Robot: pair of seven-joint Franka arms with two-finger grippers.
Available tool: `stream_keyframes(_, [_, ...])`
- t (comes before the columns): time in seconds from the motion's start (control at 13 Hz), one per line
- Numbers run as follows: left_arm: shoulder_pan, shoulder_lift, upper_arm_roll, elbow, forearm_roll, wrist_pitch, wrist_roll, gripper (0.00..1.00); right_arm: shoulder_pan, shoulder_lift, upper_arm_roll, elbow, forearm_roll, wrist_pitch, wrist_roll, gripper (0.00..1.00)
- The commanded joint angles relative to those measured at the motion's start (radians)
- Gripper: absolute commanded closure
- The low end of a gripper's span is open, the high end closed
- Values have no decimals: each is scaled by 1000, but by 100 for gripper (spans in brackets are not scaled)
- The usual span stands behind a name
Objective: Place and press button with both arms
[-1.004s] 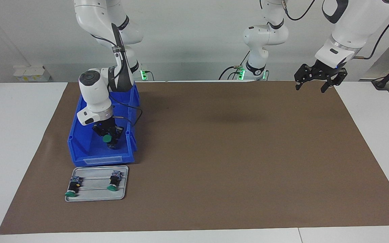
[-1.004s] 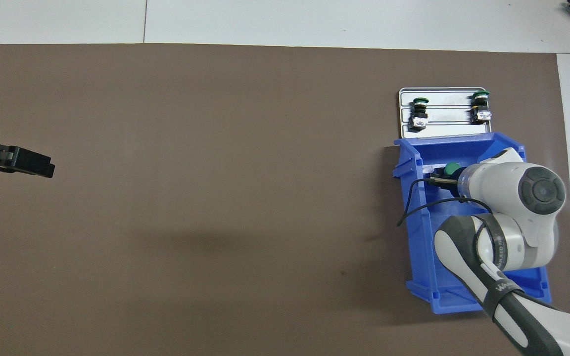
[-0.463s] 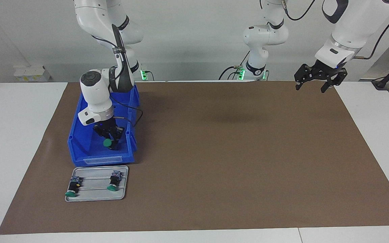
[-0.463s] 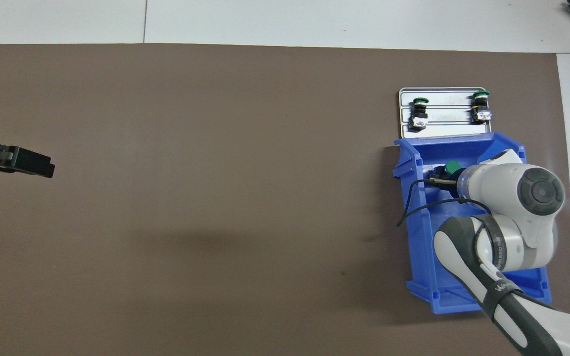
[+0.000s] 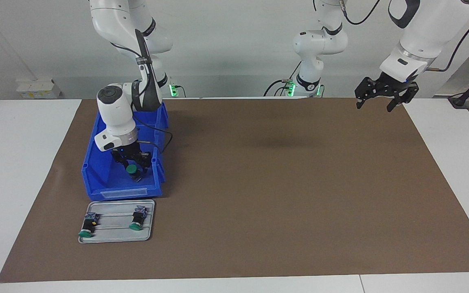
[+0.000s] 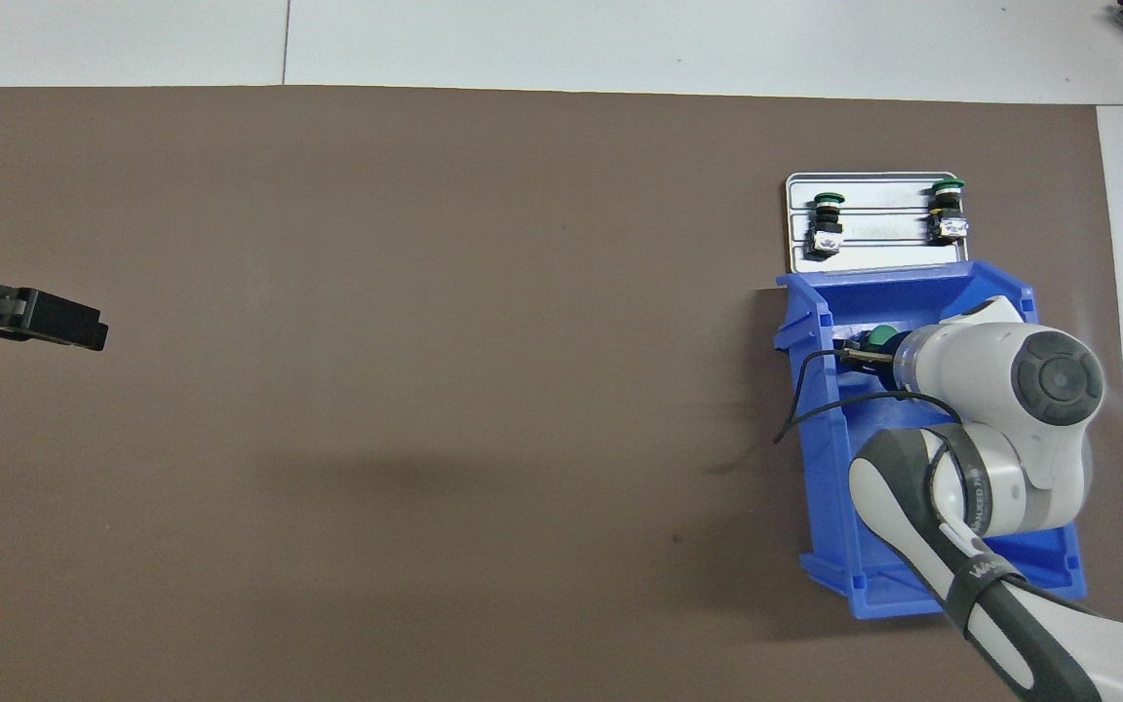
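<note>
A button (image 5: 132, 167) (image 6: 879, 338) with a green cap lies inside the blue bin (image 5: 96, 179) (image 6: 912, 292), toward the right arm's end of the table. My right gripper (image 5: 132, 162) reaches down into the bin right over this button, open, its fingers spread on either side of the cap. In the overhead view the right arm's wrist covers most of the gripper. My left gripper (image 5: 375, 103) (image 6: 84, 331) hangs open in the air over the mat's edge at the left arm's end, holding nothing.
A small metal tray (image 5: 116, 236) (image 6: 873, 258) lies just past the bin, farther from the robots. Two more green-capped buttons (image 5: 138, 219) (image 5: 87, 226) lie on it, one with a yellow spot. A brown mat (image 5: 283, 195) covers the table.
The right gripper has gone from shut on the button to open inside the bin. The button dipped, then settled between the fingers. The left arm has not moved.
</note>
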Motion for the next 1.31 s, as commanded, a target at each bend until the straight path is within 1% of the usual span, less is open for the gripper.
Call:
stream_keyframes(0.0, [12, -31, -5, -35, -3, 10, 5, 0, -5, -48, 5, 4, -15, -71, 17, 10])
stream_keyframes(0.15, [12, -31, -5, -35, -3, 10, 5, 0, -9, -88, 3, 13, -15, -142, 9, 10])
stream_keyframes(0.31, [12, -31, -5, -35, -3, 10, 5, 0, -14, -137, 5, 34, -15, -244, -8, 10])
stream_keyframes(0.46, [12, -31, -5, -35, -3, 10, 7, 0, -15, -181, 5, 82, -15, -373, -35, 10])
stream_keyframes(0.54, [12, -31, -5, -35, -3, 10, 5, 0, -15, -197, 5, 124, -15, -454, -49, 10])
stream_keyframes(0.69, [12, -31, -5, -35, -3, 10, 7, 0, -17, -200, 5, 233, 1, -608, -78, 9])
stream_keyframes(0.85, [12, -31, -5, -35, -3, 10, 5, 0, -9, -195, 6, 333, 1, -712, -101, 9])
stream_keyframes(1.08, [12, -31, -5, -35, -3, 10, 5, 0, -12, -159, 6, 497, 11, -853, -156, 9])
stream_keyframes(1.24, [12, -31, -5, -35, -3, 10, 5, 0, -22, -105, 6, 643, 39, -973, -160, 9])
